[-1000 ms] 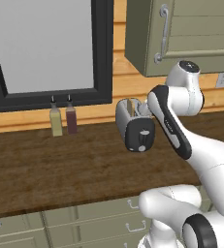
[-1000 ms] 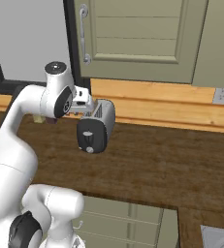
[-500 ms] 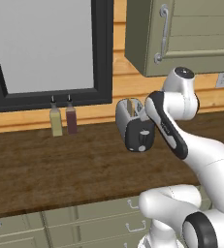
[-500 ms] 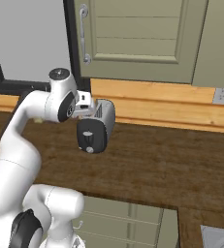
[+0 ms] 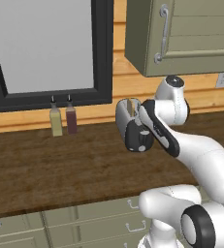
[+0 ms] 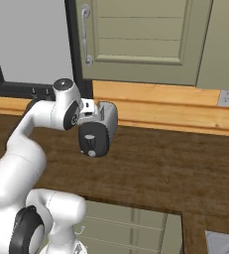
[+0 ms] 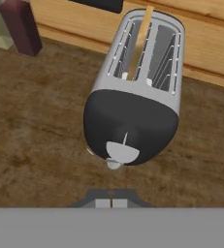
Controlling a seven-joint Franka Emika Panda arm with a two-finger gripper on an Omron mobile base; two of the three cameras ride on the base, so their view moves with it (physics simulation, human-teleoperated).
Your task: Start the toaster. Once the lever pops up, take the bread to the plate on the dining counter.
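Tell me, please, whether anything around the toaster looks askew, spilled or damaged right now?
Nothing stands out. The toaster stands upright on the dark wood worktop, the bread sits straight in a slot, and the two bottles stand upright by the window. The end effector is shut just before the lever.

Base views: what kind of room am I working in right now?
A kitchen, most likely. A small silver-grey two-slot toaster stands on a dark wood worktop with handled grey-green drawer fronts below, grey-green wall cabinets above, and two small condiment bottles by a black-framed window.
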